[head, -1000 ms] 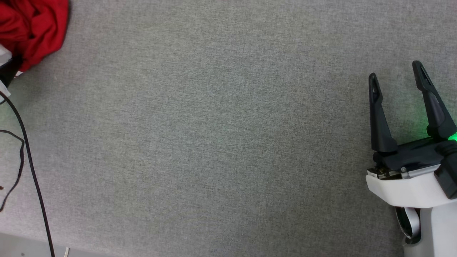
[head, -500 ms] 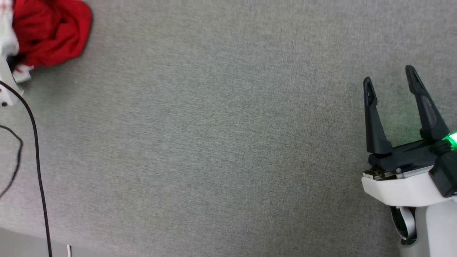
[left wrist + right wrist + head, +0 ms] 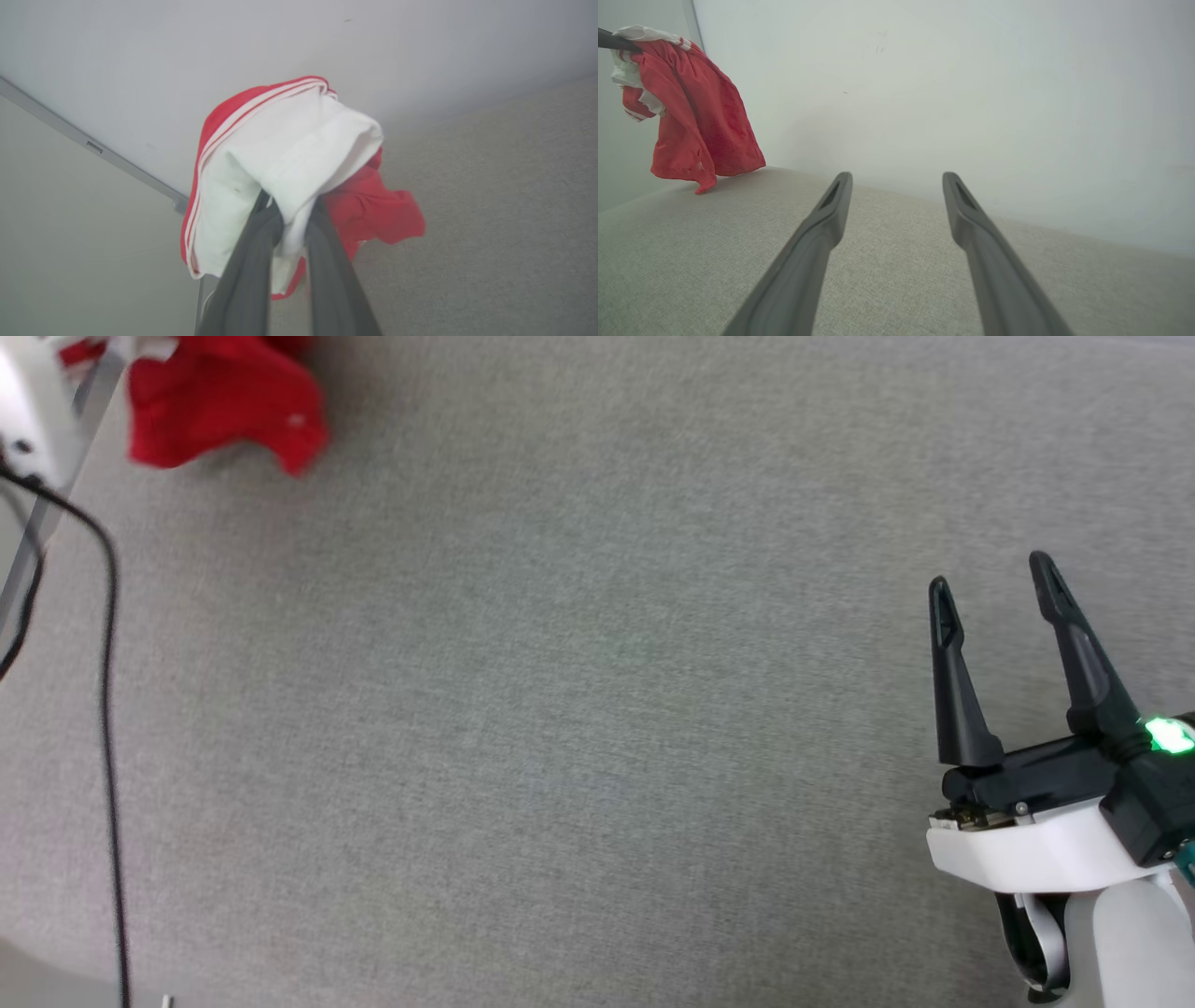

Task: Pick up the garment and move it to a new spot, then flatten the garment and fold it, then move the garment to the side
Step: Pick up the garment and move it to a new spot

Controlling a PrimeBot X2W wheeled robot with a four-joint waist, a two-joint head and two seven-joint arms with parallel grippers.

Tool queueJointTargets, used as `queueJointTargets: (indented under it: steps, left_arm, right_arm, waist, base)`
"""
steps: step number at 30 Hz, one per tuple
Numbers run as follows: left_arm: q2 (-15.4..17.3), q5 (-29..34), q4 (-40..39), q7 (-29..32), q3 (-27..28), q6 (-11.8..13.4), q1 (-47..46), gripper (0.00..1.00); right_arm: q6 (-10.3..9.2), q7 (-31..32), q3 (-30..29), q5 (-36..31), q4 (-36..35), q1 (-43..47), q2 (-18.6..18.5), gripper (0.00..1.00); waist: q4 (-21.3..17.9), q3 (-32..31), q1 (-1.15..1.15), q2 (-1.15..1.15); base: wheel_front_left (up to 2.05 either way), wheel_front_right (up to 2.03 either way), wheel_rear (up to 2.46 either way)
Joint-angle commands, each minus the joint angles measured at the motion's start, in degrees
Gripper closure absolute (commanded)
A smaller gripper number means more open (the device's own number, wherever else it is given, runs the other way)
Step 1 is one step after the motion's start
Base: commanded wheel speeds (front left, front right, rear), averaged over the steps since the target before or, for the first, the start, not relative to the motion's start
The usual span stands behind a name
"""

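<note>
Even, soft, bright light; shadows faint.
garment [image 3: 224, 401] motion-blurred in head view; left end effector [image 3: 289, 207] soft up close; green LED [image 3: 1167, 735] glows on right end effector [image 3: 990, 575]; wrist views bow at edges.

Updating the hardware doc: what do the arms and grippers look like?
Right gripper: two long, tapering dark fingers with slotted tips on a black base, a green light lit, white forearm shell behind. Left gripper: same dark fingers; a black cable runs by its white casing.
</note>
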Motion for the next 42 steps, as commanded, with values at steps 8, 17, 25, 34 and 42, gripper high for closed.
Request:
queueJointTargets:
  steps: [8, 17, 25, 34, 42]
  left_arm:
    - [-5.14, 3.70, -9.55, 0.00, -3.04, 1.44, -4.13, 1.00]
    - [-14.85, 6.70, -14.37, -0.81, -9.05, 1.51, -5.01, 1.00]
    - [-23.81, 7.69, -11.19, -1.75, -18.77, 0.44, -1.14, 1.00]
    - [-30.54, 5.93, -3.86, -6.09, -30.92, -0.02, 7.35, 1.00]
    - [-34.54, 4.85, -1.60, -5.57, -34.67, -0.07, 14.15, 1.00]
  right_arm:
    - [-0.04, -0.12, -0.30, 3.60, 0.22, 1.47, 0.34, 0.00]
    - [-0.04, -0.11, -1.32, 5.78, -0.07, 1.17, 0.35, 0.00]
    - [-0.04, -0.12, -1.98, 7.26, -0.09, 0.87, 0.36, 0.00]
    - [-0.04, -0.11, -2.82, 7.77, 0.06, 1.61, 0.34, 0.00]
    - [-0.04, -0.12, -3.23, 7.04, 0.34, 2.03, 0.34, 0.00]
  waist:
    - [-6.29, -3.69, 0.00, 0.00]
    - [-12.97, -3.30, 0.00, 0.00]
    - [-16.12, -2.24, 0.00, 0.00]
    - [-17.16, -2.39, 0.00, 0.00]
    - [-16.60, -3.39, 0.00, 0.00]
  base:
    - [0.00, 0.00, 0.00]
    - [0.00, 0.00, 0.00]
    - [0.00, 0.00, 0.00]
    - [0.00, 0.00, 0.00]
    - [0.00, 0.00, 0.00]
